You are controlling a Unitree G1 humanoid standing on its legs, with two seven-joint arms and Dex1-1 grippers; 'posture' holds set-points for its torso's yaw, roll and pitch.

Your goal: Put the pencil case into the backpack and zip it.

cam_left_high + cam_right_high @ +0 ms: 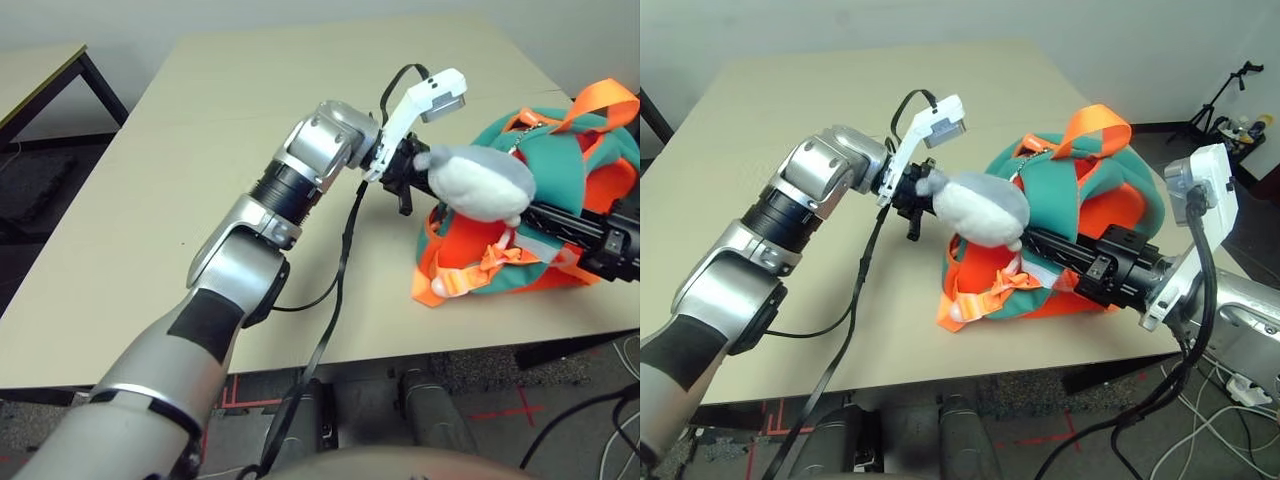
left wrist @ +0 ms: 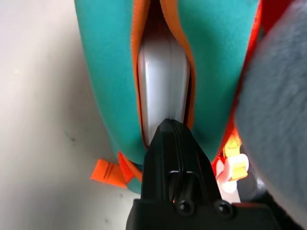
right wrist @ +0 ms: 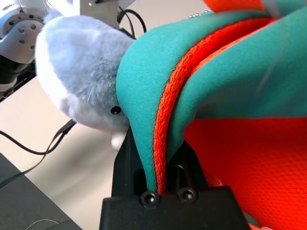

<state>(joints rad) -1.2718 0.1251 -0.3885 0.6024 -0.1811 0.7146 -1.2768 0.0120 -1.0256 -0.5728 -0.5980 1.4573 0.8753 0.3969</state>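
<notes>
**Case Sits in the Open Backpack**

The backpack lies on the desk, at the right of the head views. It is teal and orange. Its orange zipper gap is still open. In the left wrist view the white pencil case sits inside that gap, between the two orange edges, in the upper middle of the picture.

The left fingers are pressed together, with their tips right at the near end of the case. I cannot tell if they pinch it or only touch it. In the head views the left arm reaches across the middle of the picture to the left side of the backpack.

A grey plush fish hangs in front of the backpack, in the middle of the right eye view, and hides the left fingers there.

The right fingers are nearly shut on a fold of the backpack's teal and orange cloth. The right arm comes in from the lower right of the right eye view.

An orange strap loops up on top of the backpack.
</notes>
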